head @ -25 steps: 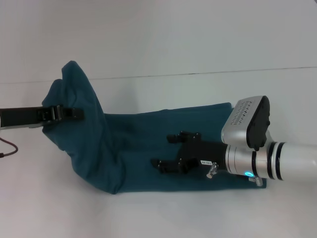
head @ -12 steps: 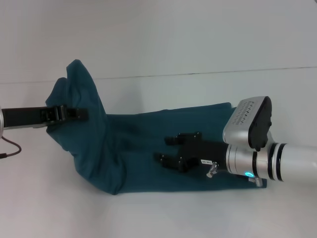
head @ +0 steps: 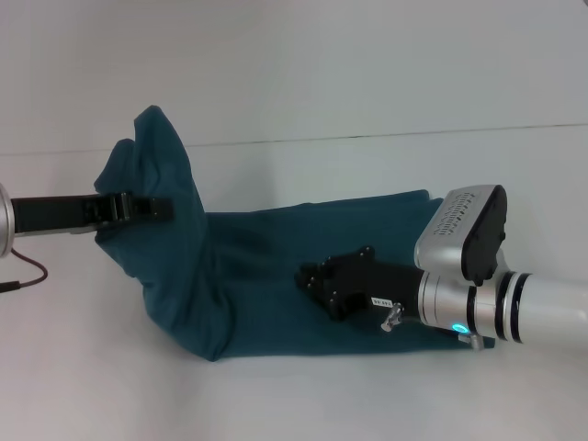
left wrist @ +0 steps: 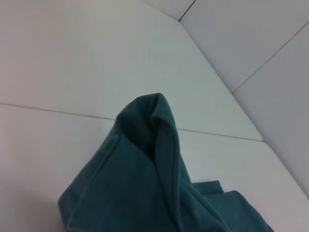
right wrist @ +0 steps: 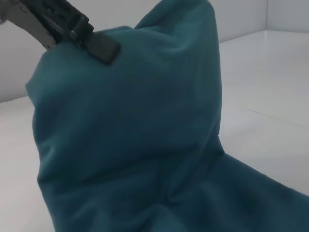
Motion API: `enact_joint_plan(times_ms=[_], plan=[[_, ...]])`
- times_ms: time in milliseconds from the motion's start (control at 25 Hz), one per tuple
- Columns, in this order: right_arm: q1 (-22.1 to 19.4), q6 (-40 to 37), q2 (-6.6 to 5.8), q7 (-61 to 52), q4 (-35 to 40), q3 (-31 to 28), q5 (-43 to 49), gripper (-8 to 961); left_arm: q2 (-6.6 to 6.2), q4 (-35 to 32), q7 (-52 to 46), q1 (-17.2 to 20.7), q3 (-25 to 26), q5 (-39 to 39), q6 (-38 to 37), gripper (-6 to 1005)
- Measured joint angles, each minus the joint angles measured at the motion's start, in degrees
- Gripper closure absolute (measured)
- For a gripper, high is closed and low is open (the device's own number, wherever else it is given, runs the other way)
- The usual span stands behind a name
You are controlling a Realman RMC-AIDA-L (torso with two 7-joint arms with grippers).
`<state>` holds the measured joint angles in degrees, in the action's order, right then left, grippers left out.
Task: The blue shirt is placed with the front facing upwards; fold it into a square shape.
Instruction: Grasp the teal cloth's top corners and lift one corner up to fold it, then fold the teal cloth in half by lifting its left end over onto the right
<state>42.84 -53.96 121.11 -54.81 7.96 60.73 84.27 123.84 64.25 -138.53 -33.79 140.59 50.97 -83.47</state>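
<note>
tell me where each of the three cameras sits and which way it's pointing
Head view: on the robot's head, looking forward and down at the blue shirt on the table; shows the left gripper pinching a raised fold and the right gripper low over the flat part.
Left wrist view: on the left arm, facing the lifted fold; no fingers visible.
Right wrist view: on the right arm, facing the raised cloth and the left gripper.
All share the shirt.

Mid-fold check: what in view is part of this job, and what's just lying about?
Job:
blue shirt, its left end lifted
left gripper, shut on the lifted cloth
right gripper, low over the flat part

Lying about:
dark cable at the table's left edge
</note>
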Motion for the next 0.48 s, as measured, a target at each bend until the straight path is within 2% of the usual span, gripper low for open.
enact_joint_plan(times_ms=[40, 480], plan=[[0.0, 0.0, 0.05, 0.0, -0.1, 0.0, 0.0, 819, 0.0, 0.0, 0.0, 0.0, 0.0, 0.2, 0.0, 866], [-0.5, 1.1, -0.08, 0.9, -0.8, -0.8, -0.6, 933, 0.11, -0.2, -0.2, -0.8, -3.1, 2.8, 0.5, 864]])
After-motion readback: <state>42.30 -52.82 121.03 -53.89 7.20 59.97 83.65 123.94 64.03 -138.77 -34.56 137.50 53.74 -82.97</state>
